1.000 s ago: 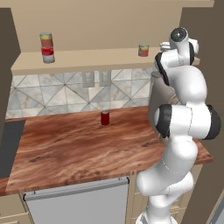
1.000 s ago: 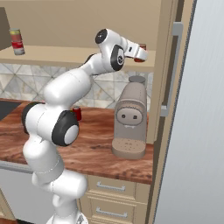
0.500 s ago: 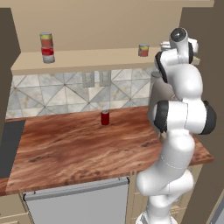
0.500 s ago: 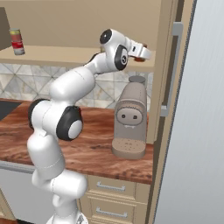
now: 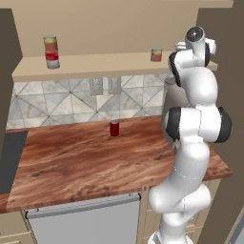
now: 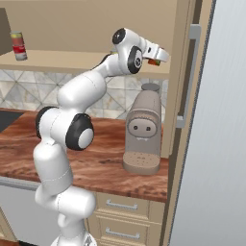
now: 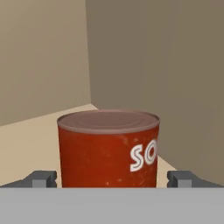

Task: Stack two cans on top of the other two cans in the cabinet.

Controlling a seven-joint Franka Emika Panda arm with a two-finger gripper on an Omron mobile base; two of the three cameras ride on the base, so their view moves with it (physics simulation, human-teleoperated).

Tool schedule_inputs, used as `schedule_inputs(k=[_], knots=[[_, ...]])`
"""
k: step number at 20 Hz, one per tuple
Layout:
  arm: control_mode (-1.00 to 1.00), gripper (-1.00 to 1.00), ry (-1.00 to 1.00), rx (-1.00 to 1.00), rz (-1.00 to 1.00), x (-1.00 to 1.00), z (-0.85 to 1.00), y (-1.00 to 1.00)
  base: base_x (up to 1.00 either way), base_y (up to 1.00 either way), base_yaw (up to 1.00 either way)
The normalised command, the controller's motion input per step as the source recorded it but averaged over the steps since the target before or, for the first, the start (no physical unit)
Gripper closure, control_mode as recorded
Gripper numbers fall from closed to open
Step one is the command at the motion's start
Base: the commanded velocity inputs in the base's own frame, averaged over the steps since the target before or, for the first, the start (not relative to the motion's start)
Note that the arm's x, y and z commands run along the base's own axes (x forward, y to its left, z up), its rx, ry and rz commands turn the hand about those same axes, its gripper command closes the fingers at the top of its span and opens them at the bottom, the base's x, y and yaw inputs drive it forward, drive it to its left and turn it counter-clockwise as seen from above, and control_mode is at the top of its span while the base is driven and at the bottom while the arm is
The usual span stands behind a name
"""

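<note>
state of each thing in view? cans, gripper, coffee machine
stacked cans: upright, one on another, shelf's left end
orange-red can: upright on shelf, between the open fingers, not gripped
lone shelf can: upright
crimson can: upright on counter
gripper: open
coffee machine: upright on counter

orange-red can (image 7: 108, 148): metal, matt, speckled label, ringed lid
counter (image 5: 81, 164): wood, grained, slight sheen
cabinet (image 5: 109, 64): tan board, smooth, matt
backsplash (image 5: 71, 97): stone-look tile, smooth
robot arm (image 5: 193, 143): glossy white plastic
</note>
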Motion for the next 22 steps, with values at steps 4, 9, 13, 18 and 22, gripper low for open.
schedule_inputs(k=[4, 9, 13, 18, 22], knots=[[-1.00, 1.00, 0.00, 0.00, 0.00, 0.00, -0.14, -0.01, 0.00, 0.00, 0.00], [-1.00, 1.00, 0.00, 0.02, 0.00, -0.01, -0.13, -0.09, 0.00, 0.00, 0.00], [-1.00, 1.00, -0.01, 0.06, 0.00, -0.13, -0.03, 0.07, 0.00, 0.00, 0.00], [-1.00, 1.00, -0.06, 0.02, 0.00, -0.21, 0.00, 0.43, 0.00, 0.00, 0.00], [-1.00, 1.00, -0.18, 0.00, 0.00, -0.21, 0.11, 0.35, 0.00, 0.00, 0.00]])
